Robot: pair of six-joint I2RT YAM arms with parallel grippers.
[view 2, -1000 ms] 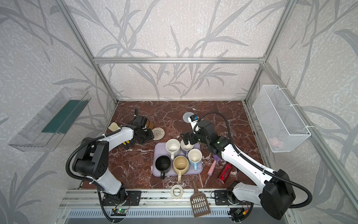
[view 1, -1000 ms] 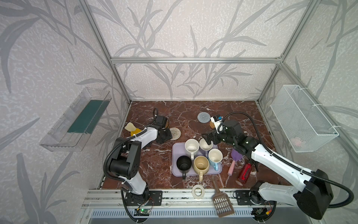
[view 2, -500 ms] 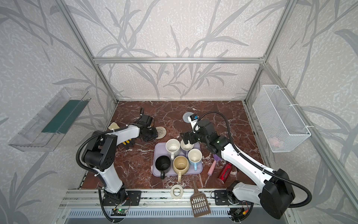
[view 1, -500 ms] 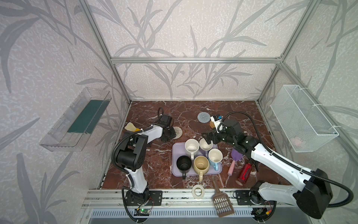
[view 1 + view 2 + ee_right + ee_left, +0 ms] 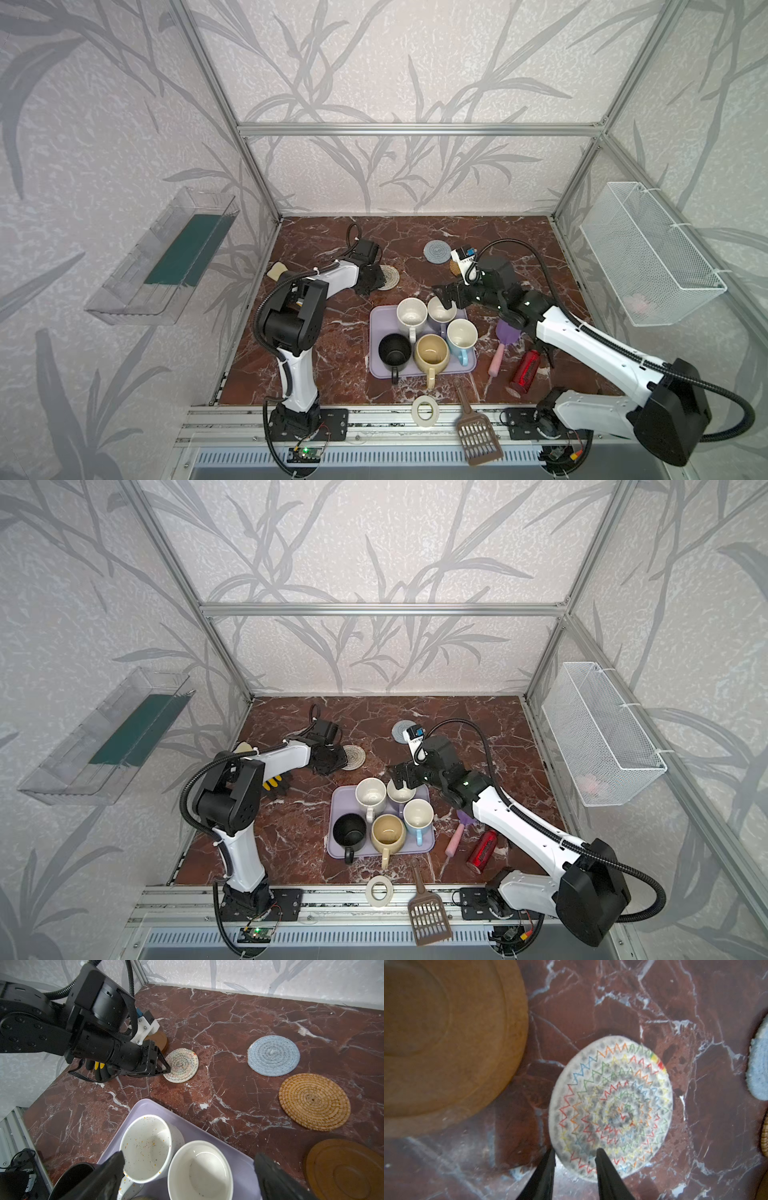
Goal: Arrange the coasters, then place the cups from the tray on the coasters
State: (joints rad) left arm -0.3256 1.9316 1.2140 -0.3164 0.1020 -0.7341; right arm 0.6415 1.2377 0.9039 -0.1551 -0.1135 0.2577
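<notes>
My left gripper [image 5: 576, 1152] is open only narrowly, one finger on the woven white-beige coaster [image 5: 610, 1105] and the other just off its rim. A wooden coaster [image 5: 446, 1043] lies beside it. The grey-blue [image 5: 273, 1055], tan rattan [image 5: 314, 1101] and second wooden [image 5: 342, 1169] coasters lie in a line behind the lavender tray [image 5: 376, 374]. The tray holds the white speckled [image 5: 411, 312], lavender [image 5: 441, 309], light blue [image 5: 462, 334], cream-yellow [image 5: 432, 353] and black [image 5: 394, 353] cups. My right gripper [image 5: 190, 1165] hangs open wide over the lavender cup [image 5: 199, 1169].
A white tape ring [image 5: 424, 410] and a brown slotted scoop [image 5: 478, 440] lie at the front edge. A brush [image 5: 500, 349] and a red can [image 5: 527, 372] lie right of the tray. A black-and-yellow glove [image 5: 274, 783] lies under the left arm. A wire basket [image 5: 648, 253] hangs on the right wall.
My left gripper has moved right and back, the white-beige coaster shifting with it, and its jaws have narrowed. The right arm has hardly moved.
</notes>
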